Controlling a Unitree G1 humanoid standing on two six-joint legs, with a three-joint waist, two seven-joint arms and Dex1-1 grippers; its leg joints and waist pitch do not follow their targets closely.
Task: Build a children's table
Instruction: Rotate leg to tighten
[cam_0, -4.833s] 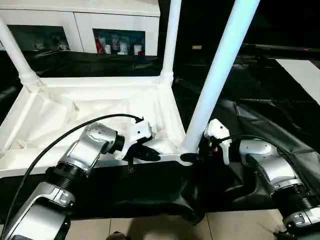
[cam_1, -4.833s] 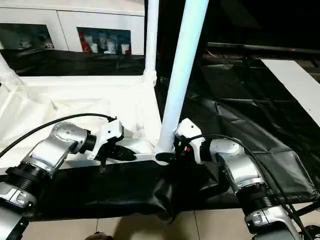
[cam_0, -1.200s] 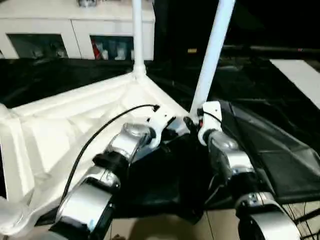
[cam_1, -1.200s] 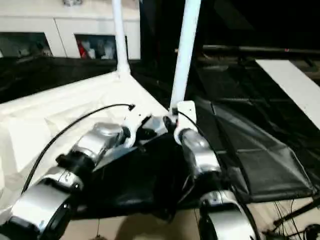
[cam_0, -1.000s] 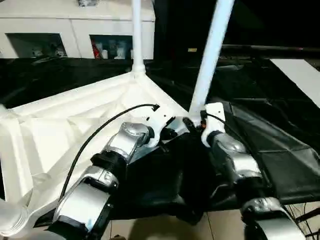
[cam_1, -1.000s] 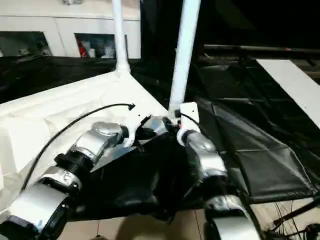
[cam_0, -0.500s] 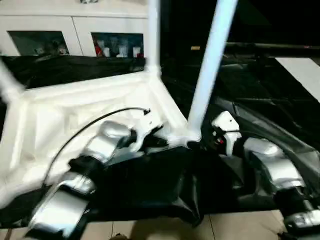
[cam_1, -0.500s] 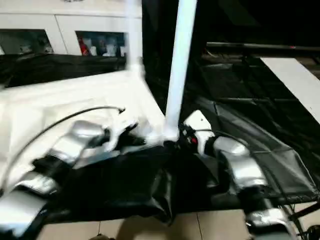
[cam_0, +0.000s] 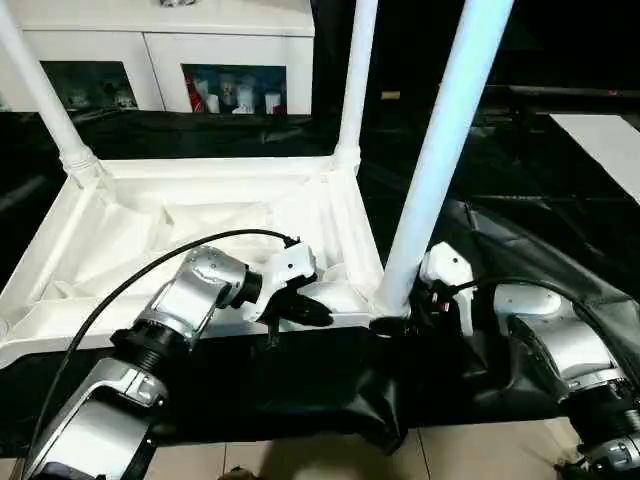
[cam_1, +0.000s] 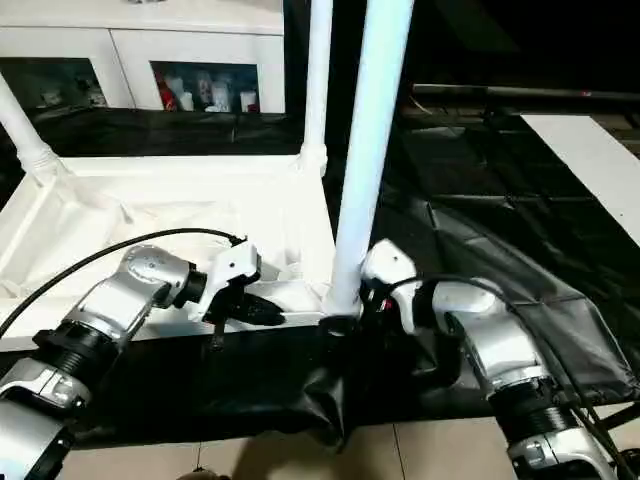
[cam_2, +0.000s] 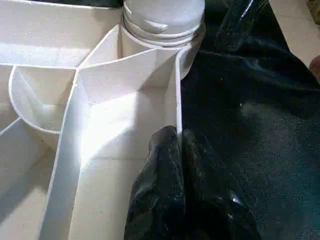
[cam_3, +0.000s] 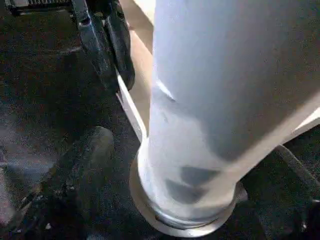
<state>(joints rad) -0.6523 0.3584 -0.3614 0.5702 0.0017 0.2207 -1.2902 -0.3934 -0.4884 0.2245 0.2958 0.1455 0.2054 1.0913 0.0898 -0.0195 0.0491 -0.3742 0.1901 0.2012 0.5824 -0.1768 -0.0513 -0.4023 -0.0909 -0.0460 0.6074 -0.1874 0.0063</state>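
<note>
The left tool (cam_0: 312, 313) is pinched shut on the thin front rim of the upturned tabletop (cam_0: 200, 215), just beside the near right corner; its wrist view shows the black fingers (cam_2: 172, 165) clamped either side of that rim. The right tool (cam_3: 190, 165) stands spread around the foot of the near right leg (cam_0: 440, 150), one finger on each side; whether they press the tube is hard to tell.

The tabletop lies underside up on the black-sheeted worktop (cam_0: 560, 250), in front of the white cabinet (cam_0: 160, 60). Four legs stand in corner sockets: the near right one, the near left one, the far right leg (cam_0: 355, 80) and the far left leg (cam_0: 40, 95). By my reading the job is mostly done, with the near right leg being worked on.

The near left corner is cut off at the picture's edge, so its socket cannot be checked now. How deep the near right leg is seated is also unclear.
</note>
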